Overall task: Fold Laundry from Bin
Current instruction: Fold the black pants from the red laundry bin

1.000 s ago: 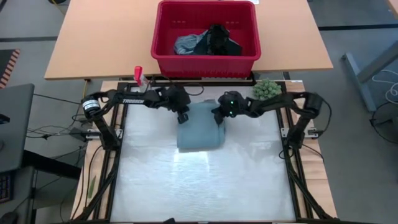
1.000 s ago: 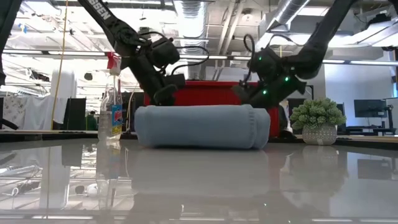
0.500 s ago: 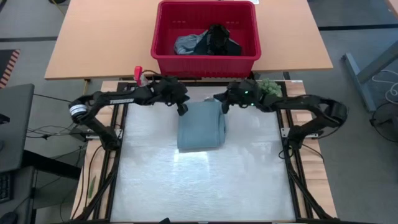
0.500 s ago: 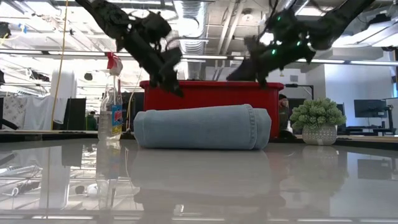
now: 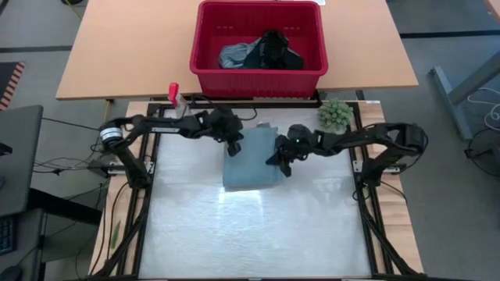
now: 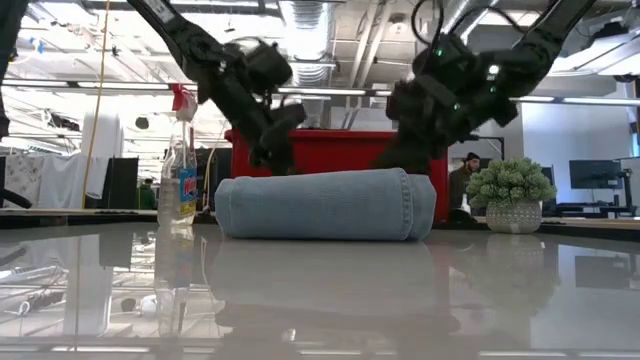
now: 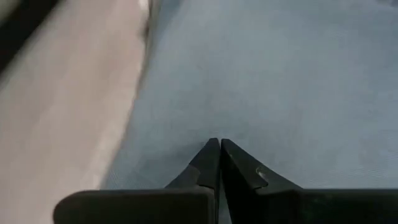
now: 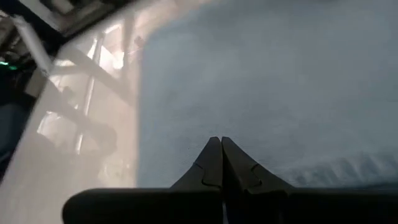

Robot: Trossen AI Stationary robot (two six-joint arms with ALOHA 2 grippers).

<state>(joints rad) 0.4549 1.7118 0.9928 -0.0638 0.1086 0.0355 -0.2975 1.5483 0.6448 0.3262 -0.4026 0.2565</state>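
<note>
A folded grey-blue denim-like garment (image 5: 250, 162) lies flat on the white table top, a thick bundle in the low view (image 6: 325, 204). My left gripper (image 5: 234, 149) is shut, slanting down over the garment's far left part (image 7: 261, 74). My right gripper (image 5: 279, 163) is shut too, slanting down over the garment's right edge (image 8: 261, 81). The red bin (image 5: 205, 47) stands on the wooden table beyond, with more laundry (image 5: 258, 53), grey and black, lying in it. My left gripper's shut fingertips (image 7: 218, 144) stand right at the garment's top face near its far left corner, coming slanting from the left; whether they touch it I cannot tell. My right gripper's shut fingertips (image 8: 217, 142) stand at the top face by the right edge, slanting from the right; touch cannot be told.
A clear spray bottle with a red top (image 5: 176, 97) stands at the far left corner of the white surface. A small fuzzy green ball in a pot (image 5: 334, 114) stands at the far right. The white surface (image 5: 250, 234) stretches toward the near edge.
Both grippers rose off the garment's far edge toward the bin, then came partway back down. The left one is back over the far left part. The right one has gone toward the near edge and tipped, ending at the right edge. The garment has stayed in place.
</note>
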